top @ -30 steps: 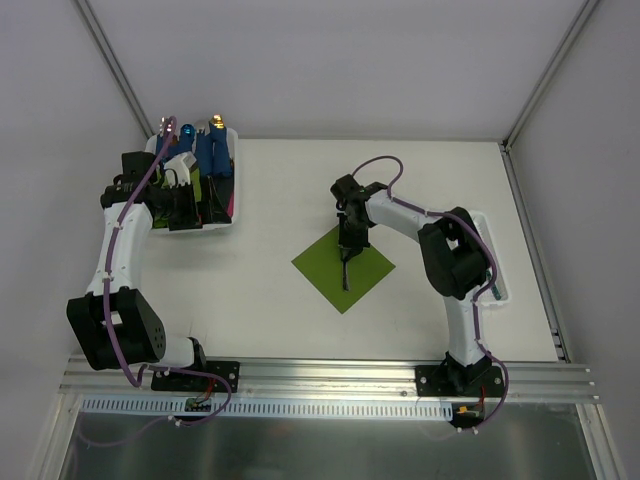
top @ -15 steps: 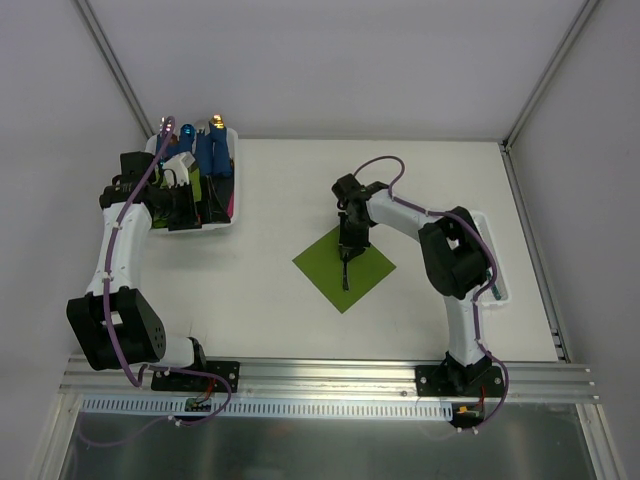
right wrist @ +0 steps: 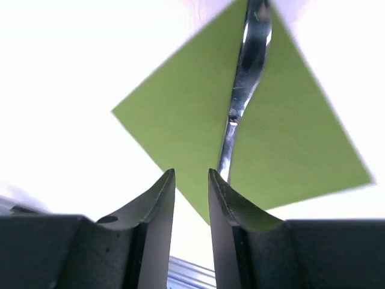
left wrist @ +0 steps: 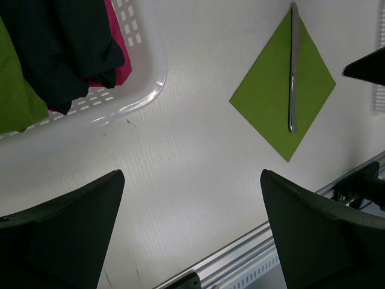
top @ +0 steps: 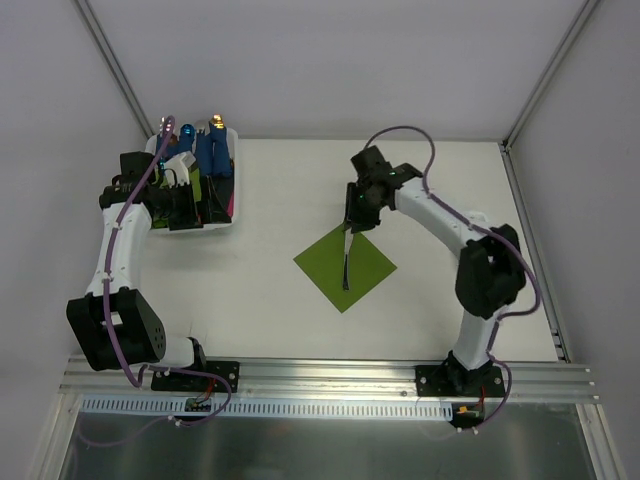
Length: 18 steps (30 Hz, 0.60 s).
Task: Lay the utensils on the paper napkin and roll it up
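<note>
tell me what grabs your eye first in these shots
The lime-green napkin in the middle of the white table, a silver utensil lying along its diagonal. The right gripper hovers empty just past the napkin's far corner, and a white basket of blue bundles sits at the far left.

top view was evenly lit and pretty sharp, only faint soft shadows, right wrist view was way overexposed, table (right wrist: 66,72) blown to pure white, glare along the utensil (right wrist: 240,90), right gripper (right wrist: 191,177) fairly sharp at the bottom, left wrist view looked dimmer
</note>
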### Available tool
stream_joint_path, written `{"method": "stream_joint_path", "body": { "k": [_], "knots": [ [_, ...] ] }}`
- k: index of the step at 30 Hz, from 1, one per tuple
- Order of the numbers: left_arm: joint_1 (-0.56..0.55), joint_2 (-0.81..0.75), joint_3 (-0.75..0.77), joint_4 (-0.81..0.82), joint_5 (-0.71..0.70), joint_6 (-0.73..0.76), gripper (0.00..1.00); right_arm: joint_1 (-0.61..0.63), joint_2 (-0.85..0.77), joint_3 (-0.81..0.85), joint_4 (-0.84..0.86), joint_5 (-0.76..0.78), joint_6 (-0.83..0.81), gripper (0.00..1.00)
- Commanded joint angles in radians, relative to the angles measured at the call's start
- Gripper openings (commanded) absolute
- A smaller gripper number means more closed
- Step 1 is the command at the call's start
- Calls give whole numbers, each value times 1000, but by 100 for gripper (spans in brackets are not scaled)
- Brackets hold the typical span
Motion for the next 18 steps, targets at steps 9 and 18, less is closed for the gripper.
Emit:
{"method": "stream_joint_path", "body": {
  "k": [9, 18],
  "knots": [
    [10, -75, -2, -5, 126, 89, 99, -517, -510, -231, -210, 96, -439, 33],
    [11, -36, 7, -7, 185, 93, 99, -683, -345, -285, -169, 297, -641, 32]
  ]
}}
